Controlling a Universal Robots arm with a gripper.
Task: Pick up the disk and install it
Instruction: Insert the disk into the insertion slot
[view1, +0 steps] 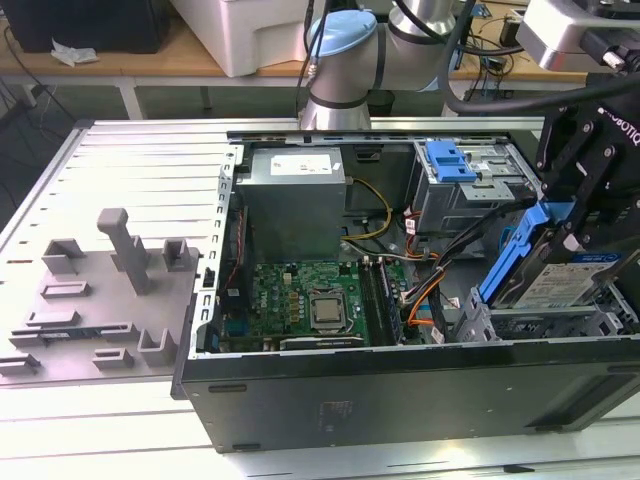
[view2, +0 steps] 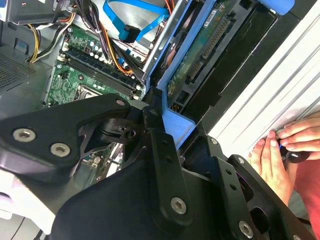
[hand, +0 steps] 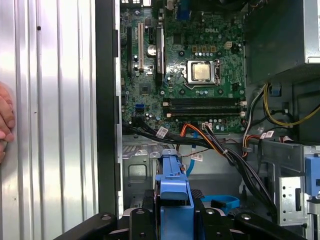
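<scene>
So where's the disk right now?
The disk is at the exterior view's right, held tilted by the gripper at that end of the open case, beside the drive cage.

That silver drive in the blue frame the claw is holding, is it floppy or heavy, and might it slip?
The disk probably stays stiff: its metal body hangs tilted from the gripper without sagging. Being metal, it likely weighs a fair bit for its size. The smooth blue carrier bracket might slip somewhat in the grip.
</scene>
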